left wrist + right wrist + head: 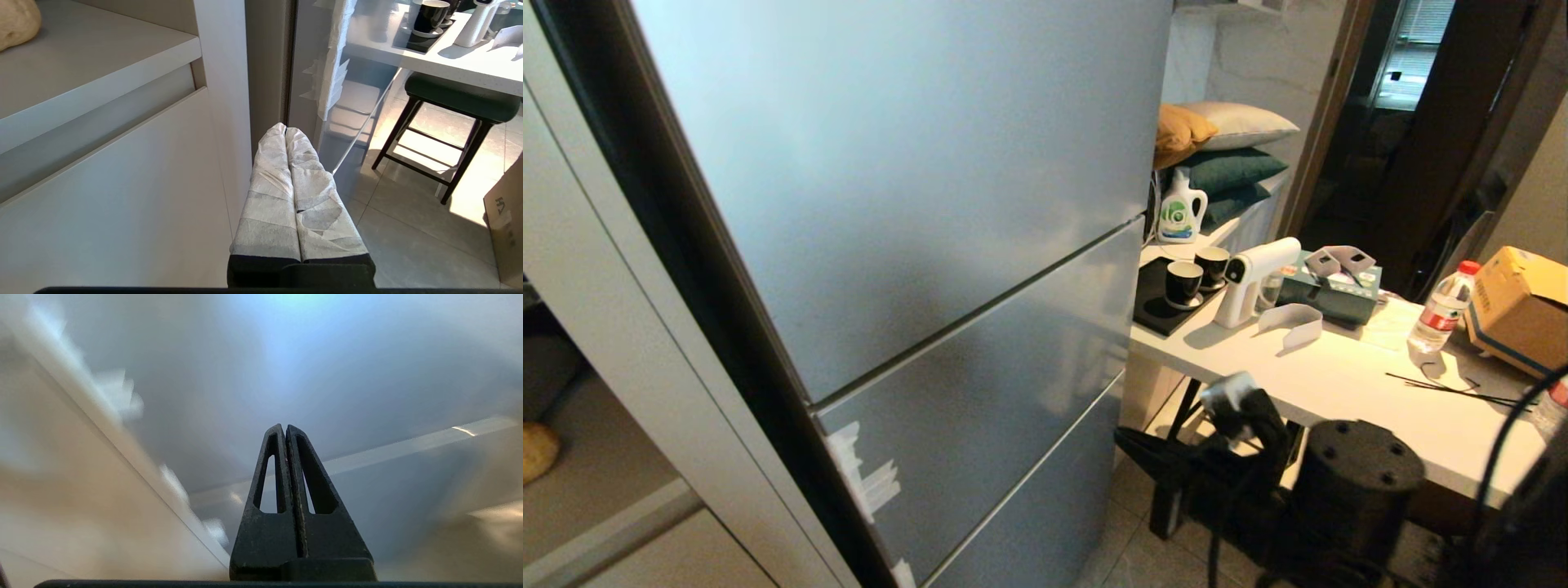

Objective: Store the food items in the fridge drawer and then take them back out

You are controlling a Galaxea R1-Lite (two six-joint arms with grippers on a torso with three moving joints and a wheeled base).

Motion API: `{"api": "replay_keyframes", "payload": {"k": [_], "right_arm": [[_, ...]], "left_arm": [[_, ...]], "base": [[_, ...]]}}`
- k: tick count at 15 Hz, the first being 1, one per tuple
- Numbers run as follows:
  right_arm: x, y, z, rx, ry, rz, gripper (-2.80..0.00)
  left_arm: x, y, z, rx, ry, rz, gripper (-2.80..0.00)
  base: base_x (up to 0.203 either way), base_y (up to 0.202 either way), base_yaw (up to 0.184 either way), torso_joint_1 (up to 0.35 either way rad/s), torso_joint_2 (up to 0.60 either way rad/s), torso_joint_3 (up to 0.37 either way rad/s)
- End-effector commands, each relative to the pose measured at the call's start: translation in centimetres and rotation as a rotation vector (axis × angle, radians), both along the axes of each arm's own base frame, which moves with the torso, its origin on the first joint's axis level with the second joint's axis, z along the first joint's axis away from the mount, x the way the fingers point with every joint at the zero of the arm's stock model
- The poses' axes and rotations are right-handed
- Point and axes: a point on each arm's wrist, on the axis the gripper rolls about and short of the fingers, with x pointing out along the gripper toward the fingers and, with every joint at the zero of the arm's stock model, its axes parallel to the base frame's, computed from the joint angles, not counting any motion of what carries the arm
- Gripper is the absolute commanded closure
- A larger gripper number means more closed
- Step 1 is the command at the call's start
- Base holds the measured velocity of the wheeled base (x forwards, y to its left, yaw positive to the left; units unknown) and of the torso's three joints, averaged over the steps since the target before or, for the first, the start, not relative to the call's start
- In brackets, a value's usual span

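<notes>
The fridge (915, 204) stands shut: its silver-grey doors fill most of the head view, split by slanting seams, and the fridge drawer is not visible behind them. Of the food items, only the potato shows, a tan lump at the far left of the head view (538, 452) on the pale tabletop (596, 457) of the cabinet just beside the fridge; the left wrist view also catches it (18, 22) on that same ledge. The bell pepper is in none of the views.

The relation that matters is gripper to door. In the right wrist view the right gripper (285, 428) points at the grey door face, with a door seam (408, 447) running across just beyond its tips and the pale cabinet edge off to one side. Whether the tips touch the door cannot be told. Its two black fingers are pressed together with no gap and hold nothing. In the head view the right arm (1250, 425) is low, between the fridge and the white table (1339, 384) at the right.

The left gripper (286, 128), its fingers wrapped in white tape, is likewise closed and empty, hanging low in front of the cabinet by the fridge's left edge. It is the nearer one to the potato, though the potato is well above it.

Judging by this, opening the fridge comes first, and the right gripper is the one facing it
</notes>
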Motion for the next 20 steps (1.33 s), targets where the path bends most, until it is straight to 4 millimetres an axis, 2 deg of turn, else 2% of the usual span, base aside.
{"api": "replay_keyframes", "payload": {"k": [1, 4, 6, 8, 10, 11, 13, 15, 17, 20], "right_arm": [[-5.4, -4.3, 3.8, 0.029, -0.12, -0.148, 0.0], [-9.2, -9.1, 6.7, 0.128, -0.22, -0.411, 0.0], [-10.6, -12.8, 7.6, 0.163, -0.251, -0.611, 0.0], [-12.7, -16.2, 7.6, 0.161, -0.272, -0.807, 0.0], [-15.4, -18.8, 6.3, 0.09, -0.264, -0.953, 0.0], [-16.6, -19.4, 5.0, 0.023, -0.225, -0.96, 0.0], [-19.0, -19.6, 1.2, -0.134, -0.053, -0.882, 0.0], [-20.3, -19.3, -1.9, -0.229, 0.138, -0.786, 0.0], [-20.5, -19.1, -2.2, -0.257, 0.139, -0.734, 0.0], [-22.0, -19.1, -2.4, -0.227, -0.077, -0.669, 0.0]], "left_arm": [[0.1, 0.0, -0.2, 0.0, 0.009, -0.001, 0.0], [0.1, 0.0, -0.2, 0.0, 0.009, 0.0, 0.0], [0.1, 0.0, -0.3, 0.0, 0.01, 0.0, 0.0], [0.1, 0.0, -0.3, 0.001, 0.01, -0.001, 0.0], [0.1, 0.0, -0.3, 0.001, 0.011, 0.0, 0.0], [0.1, 0.0, -0.3, 0.0, 0.009, 0.0, 0.0], [0.1, 0.0, -0.3, 0.0, 0.01, -0.001, 0.0], [0.1, 0.0, -0.3, 0.001, 0.009, 0.0, 0.0], [0.1, 0.0, -0.3, 0.0, 0.01, 0.0, 0.0], [0.1, 0.0, -0.3, 0.0, 0.01, 0.0, 0.0]], "base": [[0.0, 0.0, 0.0, 0.0, 0.0, 0.0], [0.0, 0.0, 0.0, 0.0, 0.0, 0.0], [0.0, 0.0, 0.0, 0.0, 0.0, 0.0], [0.0, 0.0, 0.0, 0.0, 0.0, 0.0], [0.0, 0.0, 0.0, 0.0, 0.0, 0.0], [0.0, 0.0, 0.0, 0.0, 0.0, 0.0], [0.0, 0.0, 0.0, 0.0, 0.0, 0.0], [0.0, 0.0, 0.0, 0.0, 0.0, 0.0], [0.0, 0.0, 0.0, 0.0, 0.0, 0.0], [0.0, 0.0, 0.0, 0.0, 0.0, 0.0]]}}
